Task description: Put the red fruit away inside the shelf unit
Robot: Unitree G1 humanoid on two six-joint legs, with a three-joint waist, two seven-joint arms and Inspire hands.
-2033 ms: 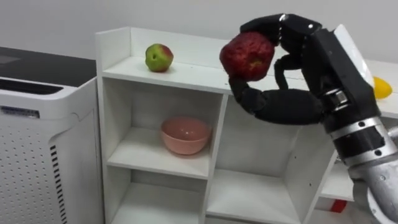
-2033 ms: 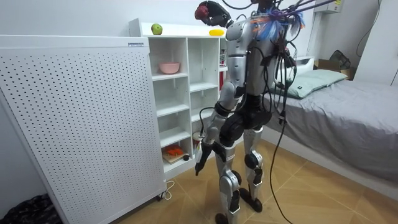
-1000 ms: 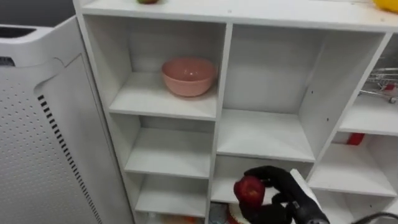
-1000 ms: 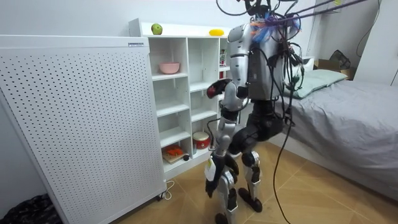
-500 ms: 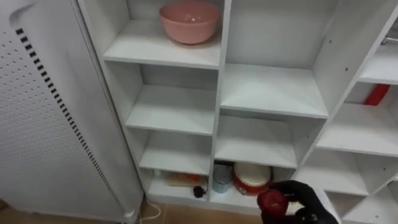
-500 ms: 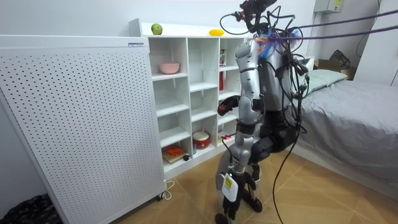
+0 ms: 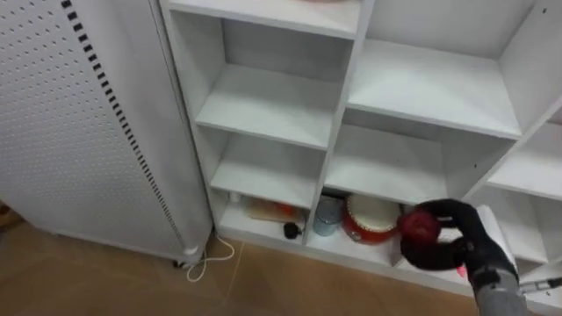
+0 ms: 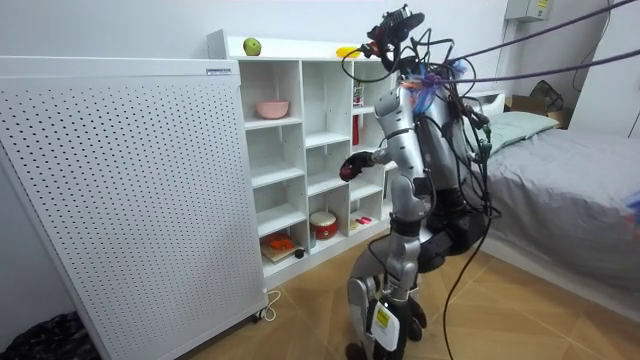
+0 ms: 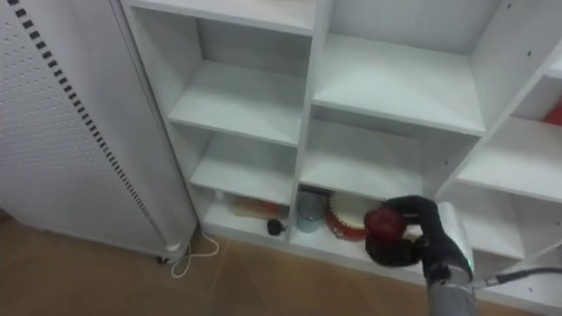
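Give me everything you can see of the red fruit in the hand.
The red fruit is round and dark red, with a dull skin. The right hand holds it, black fingers curled round it from behind and below. It is in the air before the lower shelves of the white closet, near a red-and-white pot, touching no shelf.

The apple (image 7: 420, 225) is dark red, the closet (image 7: 272, 105) white, the panel (image 7: 79, 132) dotted.
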